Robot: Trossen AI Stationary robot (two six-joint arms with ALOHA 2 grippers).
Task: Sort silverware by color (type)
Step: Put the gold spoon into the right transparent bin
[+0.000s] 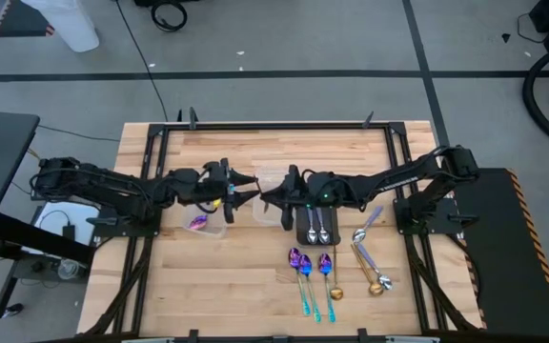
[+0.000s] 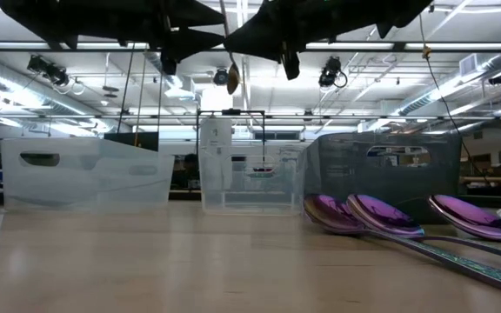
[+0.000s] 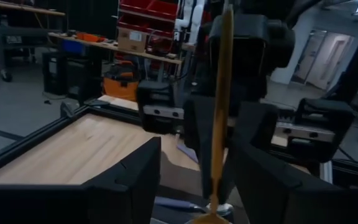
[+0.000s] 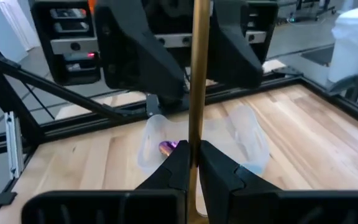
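Gold spoon (image 4: pixel 198 74) — clamped in right pincer (image 4: pixel 193 163) — unmarked.

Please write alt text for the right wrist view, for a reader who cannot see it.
The right gripper pinches an upright gold spoon handle between its fingers, facing the left gripper, whose fingers are spread. Below sits a clear plastic tub holding something purple on the wooden table.

Room bright, long ceiling lights (image 2: pixel 76 83) shine above. Arms look black against them. Wrist pictures dim, near fingers blurry. Spoon bowls (image 2: pixel 381 216) shiny.
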